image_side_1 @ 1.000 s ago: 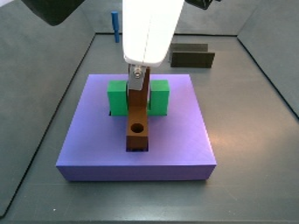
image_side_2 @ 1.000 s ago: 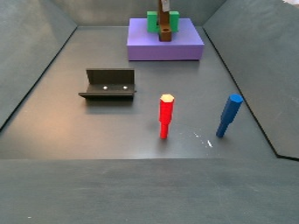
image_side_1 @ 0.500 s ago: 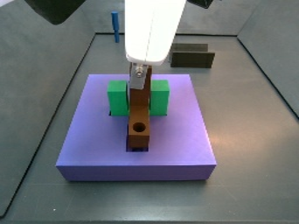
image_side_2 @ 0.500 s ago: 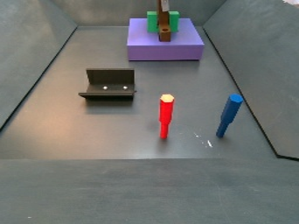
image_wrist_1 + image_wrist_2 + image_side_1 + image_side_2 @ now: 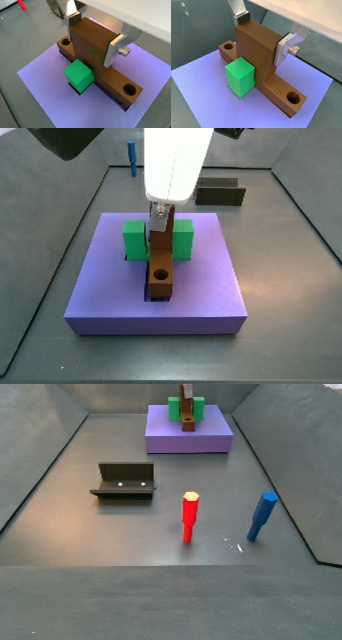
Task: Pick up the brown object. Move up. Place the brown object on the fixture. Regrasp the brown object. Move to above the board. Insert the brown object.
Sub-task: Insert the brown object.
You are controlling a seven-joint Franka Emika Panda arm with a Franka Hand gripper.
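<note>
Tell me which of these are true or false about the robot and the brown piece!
1. The gripper is clamped on the upright stem of the brown T-shaped piece. True.
2. The brown piece lies on the fixture. False: it sits on the purple board, and the fixture is bare.
3. The green block stands beside the brown piece on the board. True.
4. The red peg is lying flat. False: it stands upright on the floor, near the blue peg.

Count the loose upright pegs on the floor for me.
2: red peg and blue peg, beside each other, far from the board where the pincer holds the brown object.
</note>
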